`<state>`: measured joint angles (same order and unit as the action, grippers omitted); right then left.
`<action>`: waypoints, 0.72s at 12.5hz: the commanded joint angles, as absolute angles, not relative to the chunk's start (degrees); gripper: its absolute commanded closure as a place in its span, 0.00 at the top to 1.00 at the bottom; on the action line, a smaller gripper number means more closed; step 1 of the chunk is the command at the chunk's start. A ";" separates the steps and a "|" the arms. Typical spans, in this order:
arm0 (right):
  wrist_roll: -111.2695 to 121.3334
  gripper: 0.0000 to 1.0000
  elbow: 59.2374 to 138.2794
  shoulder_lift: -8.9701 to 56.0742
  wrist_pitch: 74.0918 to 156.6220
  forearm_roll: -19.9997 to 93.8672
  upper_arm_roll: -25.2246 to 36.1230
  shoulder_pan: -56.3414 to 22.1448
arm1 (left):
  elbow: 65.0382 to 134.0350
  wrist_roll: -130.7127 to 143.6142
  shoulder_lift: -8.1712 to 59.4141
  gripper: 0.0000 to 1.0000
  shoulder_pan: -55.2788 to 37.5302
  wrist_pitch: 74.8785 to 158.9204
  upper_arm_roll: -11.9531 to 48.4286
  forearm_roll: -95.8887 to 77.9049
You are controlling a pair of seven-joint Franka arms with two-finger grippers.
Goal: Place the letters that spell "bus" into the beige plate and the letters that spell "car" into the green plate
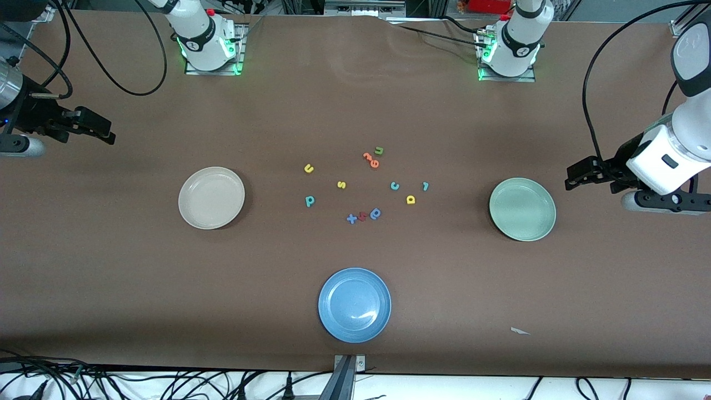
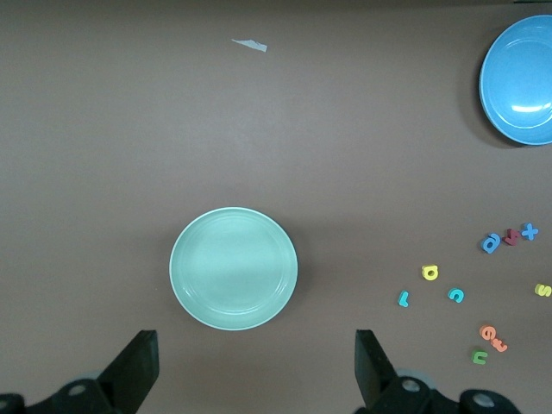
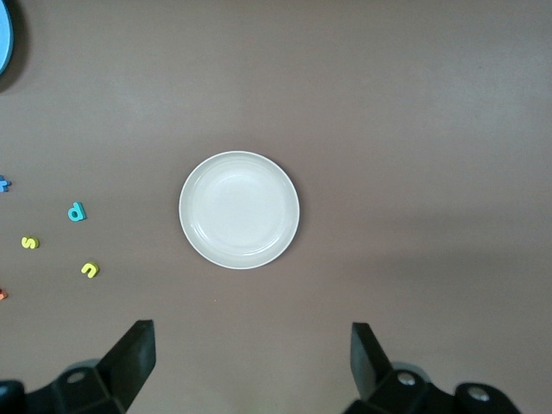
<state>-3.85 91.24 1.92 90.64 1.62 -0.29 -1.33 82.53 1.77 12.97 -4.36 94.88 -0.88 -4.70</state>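
Note:
The teal p [image 1: 309, 201], yellow u [image 1: 309, 168] and yellow s [image 1: 341, 185] lie loose mid-table, toward the empty beige plate [image 1: 211, 198]. The teal c [image 1: 395, 186], small teal r [image 1: 425, 186] and yellow a [image 1: 411, 199] lie toward the empty green plate [image 1: 522, 209]. My left gripper [image 1: 572, 180] hangs open over bare table at the left arm's end, just outside the green plate [image 2: 233, 267]. My right gripper [image 1: 108, 133] hangs open over the right arm's end, short of the beige plate [image 3: 239, 210]. Neither holds anything.
A blue plate [image 1: 354, 305] sits empty near the front edge. Among the letters lie a green u [image 1: 379, 150], orange letters [image 1: 370, 160], a blue a [image 1: 375, 213], a red letter [image 1: 362, 216] and a blue x [image 1: 351, 219]. A paper scrap [image 1: 520, 331] lies on the table.

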 commanded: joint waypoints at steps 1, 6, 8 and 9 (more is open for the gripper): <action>-4.22 1.00 89.91 2.20 89.56 0.88 -0.35 -1.58 | 82.09 1.49 12.57 1.00 -4.40 94.04 -1.05 -3.69; -4.22 1.00 89.91 2.20 89.47 0.88 -0.35 -1.58 | 82.27 0.44 14.24 1.00 -2.81 94.04 -1.41 -3.96; -4.22 1.00 89.91 2.20 89.39 0.88 -0.35 -1.58 | 82.70 0.26 14.24 1.00 -2.81 94.04 -1.41 -3.96; -4.22 1.00 89.91 2.20 89.38 0.88 -0.35 -1.58 | 82.88 0.18 14.24 1.00 -2.81 94.04 -1.32 -3.96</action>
